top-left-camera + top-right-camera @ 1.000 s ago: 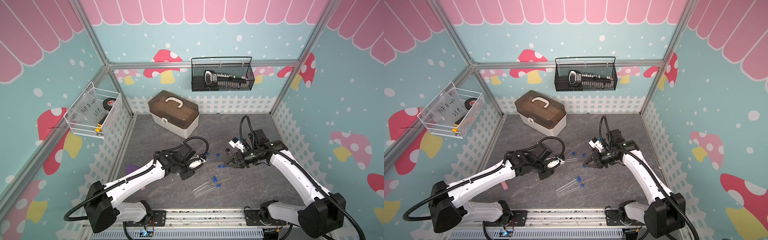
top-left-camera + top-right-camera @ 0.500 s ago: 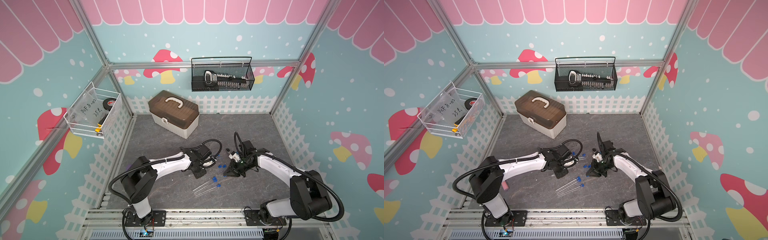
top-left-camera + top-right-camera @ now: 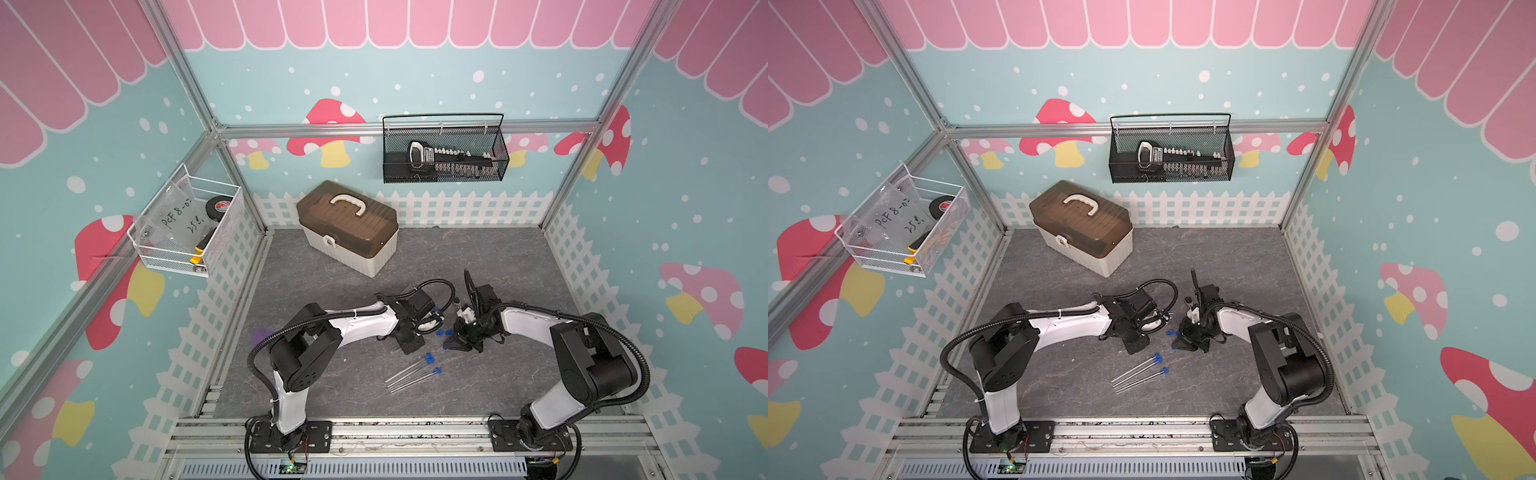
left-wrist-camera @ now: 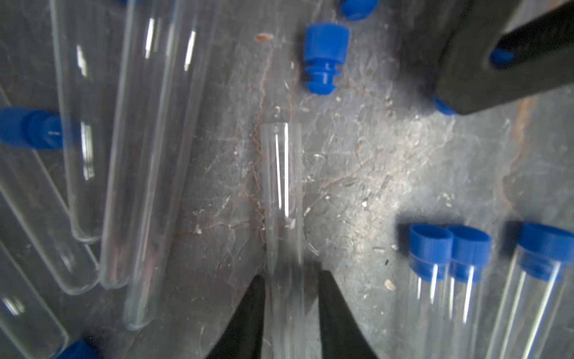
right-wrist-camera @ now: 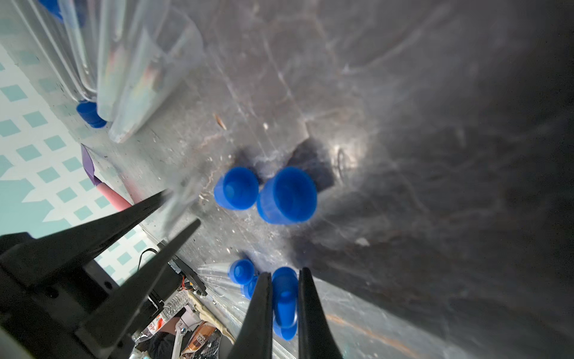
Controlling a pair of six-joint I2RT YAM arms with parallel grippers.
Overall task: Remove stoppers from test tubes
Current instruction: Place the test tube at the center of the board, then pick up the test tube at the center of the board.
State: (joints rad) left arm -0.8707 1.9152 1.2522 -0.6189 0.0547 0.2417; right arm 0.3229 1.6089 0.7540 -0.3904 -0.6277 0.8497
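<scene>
Mid-floor uncapping: two arms, three tubes capped, six bare.

Floor [image 3: 478, 257] is lying open toward the right wall and the front rail; one toolbox [image 3: 347, 226] is sitting near the back edge, well apart from the work. Left arm [image 3: 357, 326] and right arm [image 3: 528, 322] are meeting low at centre, tips near each other. Left gripper [image 4: 290, 275] is standing slightly open, loosely straddling one bare tube [image 4: 281, 186], a gap showing on one side. Right gripper [image 5: 285, 272] is pinching one stopper [image 5: 284, 298]. Three capped tubes [image 3: 409, 368] are lying together near the grippers, on the front-rail side. Five more bare tubes [image 4: 149, 155], blurred, are lying beside the left gripper. Two loose stoppers [image 5: 287, 195] are sitting side by side ahead of the right gripper.
</scene>
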